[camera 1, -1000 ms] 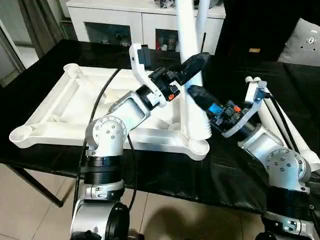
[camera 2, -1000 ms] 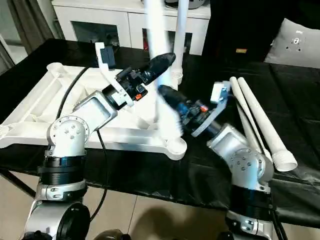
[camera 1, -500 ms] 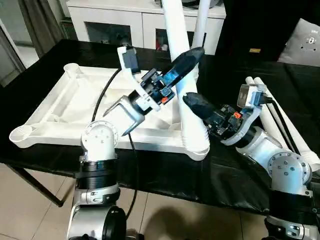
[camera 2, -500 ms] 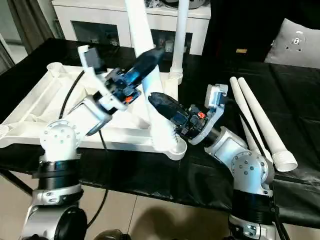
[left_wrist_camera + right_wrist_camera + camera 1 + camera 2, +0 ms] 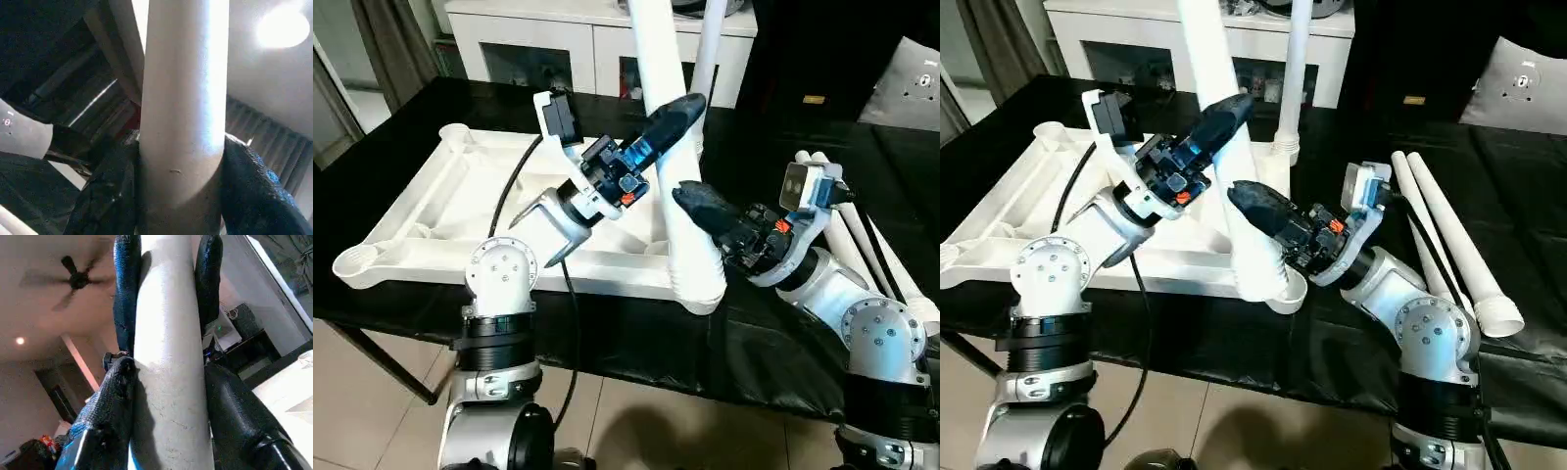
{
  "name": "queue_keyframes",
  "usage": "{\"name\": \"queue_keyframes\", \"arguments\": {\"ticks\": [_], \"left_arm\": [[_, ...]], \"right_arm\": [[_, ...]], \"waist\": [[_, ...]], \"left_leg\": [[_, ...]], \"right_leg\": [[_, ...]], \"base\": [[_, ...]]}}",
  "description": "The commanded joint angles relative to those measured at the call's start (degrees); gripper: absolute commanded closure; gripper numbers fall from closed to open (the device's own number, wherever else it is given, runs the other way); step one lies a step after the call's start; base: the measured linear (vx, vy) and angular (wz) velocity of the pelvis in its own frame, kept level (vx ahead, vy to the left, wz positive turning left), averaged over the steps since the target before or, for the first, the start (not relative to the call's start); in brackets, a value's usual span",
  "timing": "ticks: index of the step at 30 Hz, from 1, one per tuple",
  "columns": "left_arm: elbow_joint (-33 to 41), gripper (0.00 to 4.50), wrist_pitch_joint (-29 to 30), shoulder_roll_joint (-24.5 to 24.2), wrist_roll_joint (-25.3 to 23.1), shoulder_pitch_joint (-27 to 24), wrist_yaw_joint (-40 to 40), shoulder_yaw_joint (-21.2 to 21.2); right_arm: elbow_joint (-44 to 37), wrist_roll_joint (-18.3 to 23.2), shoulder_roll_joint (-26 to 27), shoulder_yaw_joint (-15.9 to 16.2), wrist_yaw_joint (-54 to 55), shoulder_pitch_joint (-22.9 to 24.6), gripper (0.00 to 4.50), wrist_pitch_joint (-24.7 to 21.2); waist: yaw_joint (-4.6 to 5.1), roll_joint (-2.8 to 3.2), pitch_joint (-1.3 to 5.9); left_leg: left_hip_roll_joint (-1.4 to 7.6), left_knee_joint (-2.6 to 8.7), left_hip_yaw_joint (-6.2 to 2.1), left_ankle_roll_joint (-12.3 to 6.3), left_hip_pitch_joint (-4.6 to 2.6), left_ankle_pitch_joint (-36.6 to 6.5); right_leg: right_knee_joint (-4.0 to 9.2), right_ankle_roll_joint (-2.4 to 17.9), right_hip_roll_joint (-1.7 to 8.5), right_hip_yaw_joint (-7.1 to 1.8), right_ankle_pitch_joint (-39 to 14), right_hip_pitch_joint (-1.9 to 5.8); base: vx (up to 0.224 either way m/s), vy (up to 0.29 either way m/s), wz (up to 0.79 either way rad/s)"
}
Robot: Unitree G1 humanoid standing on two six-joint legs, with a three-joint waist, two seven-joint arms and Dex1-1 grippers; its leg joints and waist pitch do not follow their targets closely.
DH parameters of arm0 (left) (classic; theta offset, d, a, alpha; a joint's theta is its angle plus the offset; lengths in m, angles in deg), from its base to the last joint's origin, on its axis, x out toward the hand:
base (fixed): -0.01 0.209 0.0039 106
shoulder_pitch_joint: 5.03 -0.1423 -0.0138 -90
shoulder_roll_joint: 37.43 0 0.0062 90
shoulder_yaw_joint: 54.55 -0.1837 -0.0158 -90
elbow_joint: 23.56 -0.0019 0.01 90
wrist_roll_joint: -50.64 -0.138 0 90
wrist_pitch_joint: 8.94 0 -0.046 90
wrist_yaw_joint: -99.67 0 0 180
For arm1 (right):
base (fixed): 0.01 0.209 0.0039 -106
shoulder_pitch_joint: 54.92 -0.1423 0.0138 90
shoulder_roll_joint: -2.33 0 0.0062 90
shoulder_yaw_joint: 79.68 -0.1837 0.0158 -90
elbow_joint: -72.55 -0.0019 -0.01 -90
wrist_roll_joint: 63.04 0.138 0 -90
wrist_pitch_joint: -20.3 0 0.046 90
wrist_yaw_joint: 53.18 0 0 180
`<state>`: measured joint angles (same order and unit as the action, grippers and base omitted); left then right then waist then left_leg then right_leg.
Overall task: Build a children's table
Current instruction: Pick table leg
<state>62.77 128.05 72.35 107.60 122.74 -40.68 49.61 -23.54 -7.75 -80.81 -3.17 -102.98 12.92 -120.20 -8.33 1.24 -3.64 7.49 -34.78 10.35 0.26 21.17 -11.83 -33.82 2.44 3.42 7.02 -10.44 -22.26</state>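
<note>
Both end effectors clamping tilted leg [image 5: 666, 147], tabletop [image 5: 460, 211] beneath

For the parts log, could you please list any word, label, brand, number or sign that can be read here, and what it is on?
No readable text anywhere.
Small tan tag on the dark backdrop: too small to read.
Leg, top, left gripper and right gripper: no markings to make out.

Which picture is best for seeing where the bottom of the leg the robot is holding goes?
The left eye view: the held leg leans with its wide ribbed end at the tabletop's near corner socket. The right eye view shows the same. Each wrist view shows the leg's shaft between black fingers, not its bottom end.
</note>
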Motion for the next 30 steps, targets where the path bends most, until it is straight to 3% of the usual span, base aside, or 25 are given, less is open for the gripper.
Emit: {"name": "queue_keyframes", "arguments": {"ticks": [1, 9, 11, 15, 16, 18, 22, 23, 30], "left_arm": [[0.9, 2.63, -0.7, -0.5, 0.4, 0.6, 0.4, -0.9], [1.5, 2.64, -4.1, -3.3, -7.0, 1.1, -1.1, -4.1], [1.9, 2.65, -7.7, -6.4, -14.3, 1.1, -2.5, -8.3], [2.3, 2.65, -10.5, -8.1, -20.0, 1.4, -4.9, -11.1], [2.4, 2.65, -11.0, -8.4, -21.2, 1.5, -5.4, -11.6], [3.3, 2.65, -14.3, -9.3, -26.7, 1.3, -6.9, -14.6], [4.4, 2.65, -15.9, -9.4, -28.4, 0.2, -6.7, -16.9], [4.4, 2.65, -16.1, -9.4, -28.5, 0.1, -6.7, -17.0], [4.4, 2.65, -17.8, -8.4, -30.4, -0.3, -7.6, -18.4]], "right_arm": [[3.1, -5.0, -0.8, -1.2, 4.9, -0.4, 2.01, 3.3], [3.9, -8.0, -2.6, -0.2, 5.6, -0.8, 1.36, 5.7], [3.1, -12.7, -5.0, 3.0, 5.5, -0.3, 1.14, 9.4], [2.5, -17.4, -7.6, 6.4, 5.2, -0.2, 0.84, 11.7], [2.3, -18.1, -8.2, 7.1, 4.8, -0.2, 0.72, 12.0], [2.8, -21.2, -10.1, 8.9, 6.2, -0.9, 0.62, 12.3], [1.9, -20.3, -11.6, 10.4, 3.8, -0.5, 0.62, 10.6], [1.9, -20.2, -11.7, 10.5, 3.7, -0.5, 0.62, 10.6], [3.1, -21.9, -11.1, 12.8, 4.4, -1.1, 0.55, 10.9]], "waist": [[-0.07, -0.55, 4.20], [-0.08, -0.49, 4.36], [-0.18, -0.49, 4.38], [0.02, -0.63, 4.34], [0.00, -1.10, 4.29], [0.02, -0.94, 4.27], [0.03, -0.91, 4.37], [0.07, -1.38, 4.37], [0.16, -1.20, 4.33]], "left_leg": [[6.49, 4.09, -2.93, -1.87, -0.53, -3.8], [6.56, 4.05, -2.93, -1.62, -0.68, -3.1], [6.54, 4.06, -3.00, -1.57, -0.63, -3.0], [6.39, 3.91, -2.92, -1.90, -0.56, -2.8], [6.25, 3.91, -2.88, -2.26, -0.42, -2.8], [6.37, 3.88, -3.04, -2.60, -0.40, -2.8], [6.42, 3.69, -2.88, -3.45, -0.49, -2.5], [6.42, 3.64, -2.81, -3.87, -0.40, -2.1], [6.41, 3.56, -2.79, -4.00, -0.40, -2.7]], "right_leg": [[4.74, 4.8, 7.53, -4.66, -16.2, 3.13], [4.35, 4.7, 7.58, -4.74, -14.1, 3.17], [4.23, 4.6, 7.49, -4.72, -13.5, 3.18], [4.28, 3.7, 7.39, -4.74, -13.8, 3.32], [4.20, 3.8, 7.47, -4.72, -14.4, 3.56], [4.36, 3.9, 7.39, -4.61, -15.0, 3.39], [4.21, 4.9, 7.46, -4.65, -14.2, 3.37], [3.94, 5.5, 7.51, -4.70, -13.6, 3.44], [4.10, 6.1, 7.45, -4.65, -14.3, 3.25]], "base": [[0.000, 0.000, 0.00], [0.000, 0.000, 0.00], [0.000, 0.000, 0.00], [0.000, 0.000, 0.00], [0.000, 0.000, 0.00], [0.000, 0.000, 0.00], [0.000, 0.000, 0.00], [0.000, 0.000, 0.00], [0.000, 0.000, 0.00]]}}
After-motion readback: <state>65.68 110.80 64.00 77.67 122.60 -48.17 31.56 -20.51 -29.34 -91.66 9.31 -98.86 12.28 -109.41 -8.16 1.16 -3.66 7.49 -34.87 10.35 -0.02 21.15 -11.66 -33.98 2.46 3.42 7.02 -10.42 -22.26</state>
